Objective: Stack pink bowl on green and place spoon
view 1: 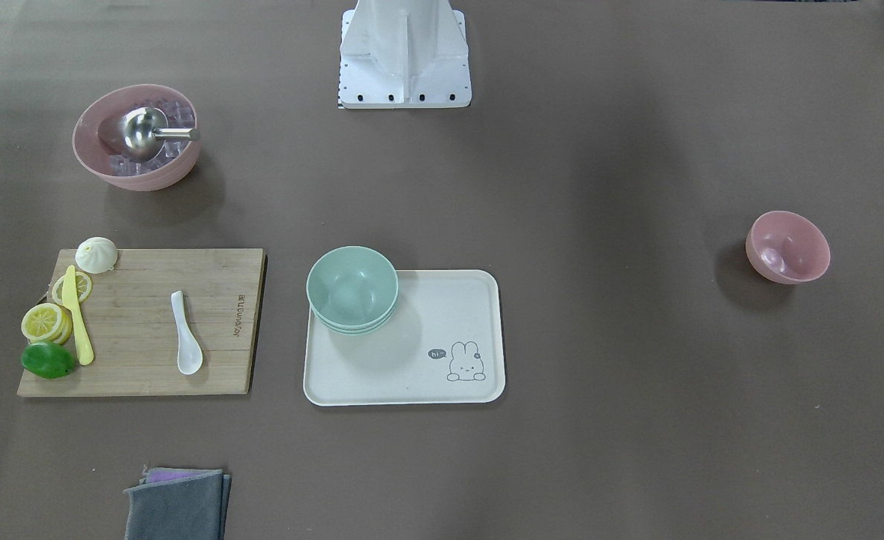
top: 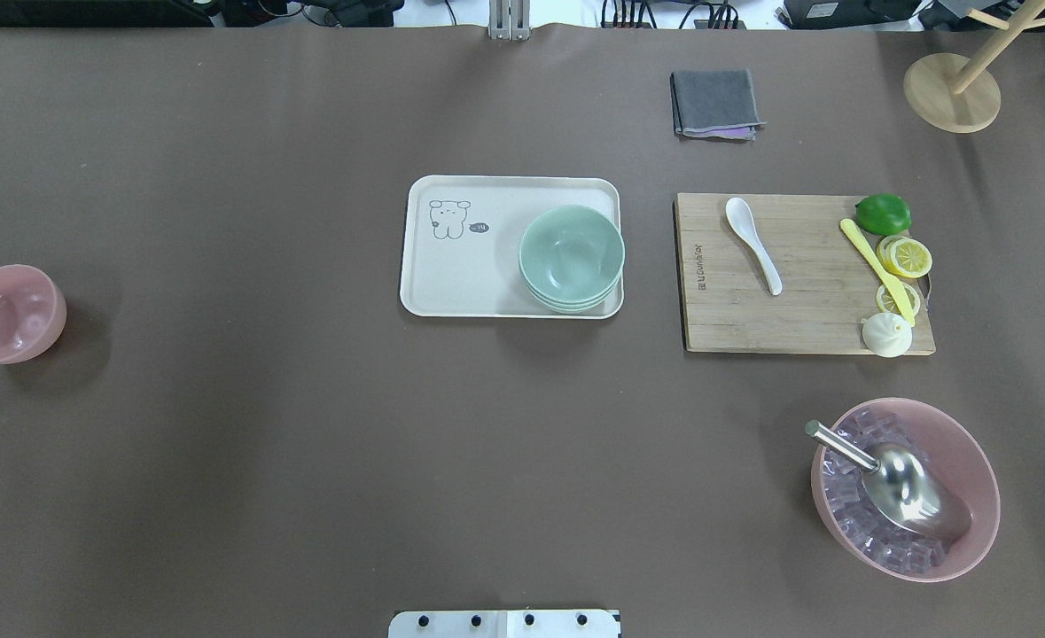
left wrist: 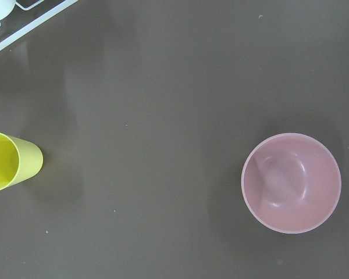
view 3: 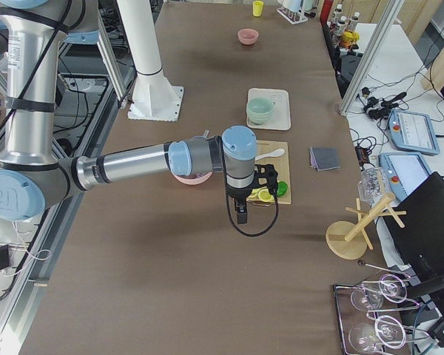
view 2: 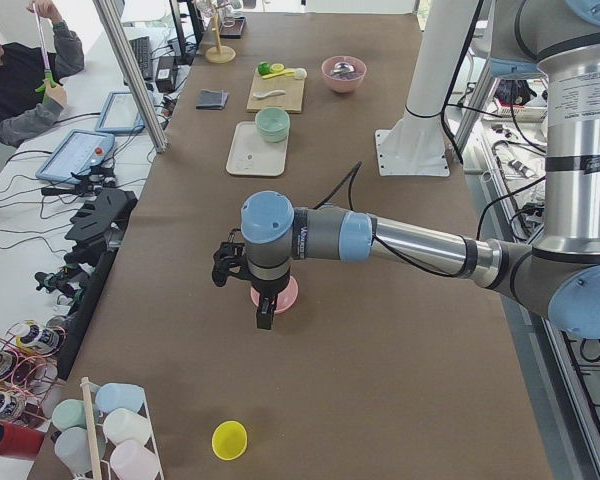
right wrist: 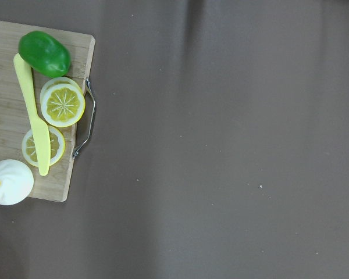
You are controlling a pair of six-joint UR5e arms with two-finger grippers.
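The small pink bowl (view 1: 788, 247) stands alone on the brown table and also shows in the left wrist view (left wrist: 291, 183). A stack of green bowls (view 1: 352, 289) sits in a corner of the white tray (view 1: 427, 360). The white spoon (view 1: 187, 334) lies on the wooden cutting board (view 1: 217, 300). My left gripper (view 2: 264, 312) hangs high above the pink bowl (view 2: 288, 293). My right gripper (view 3: 240, 214) hangs over the table by the board's end. Both show only in the side views, so I cannot tell whether they are open or shut.
A large pink bowl of ice cubes with a metal scoop (view 1: 138, 139) stands near the board. Lemon slices (view 1: 46, 321), a lime (view 1: 48, 360), a yellow knife (view 1: 78, 315) and a bun (view 1: 97, 255) lie on the board. A grey cloth (view 1: 178, 504) and a yellow cup (left wrist: 9, 161) sit apart.
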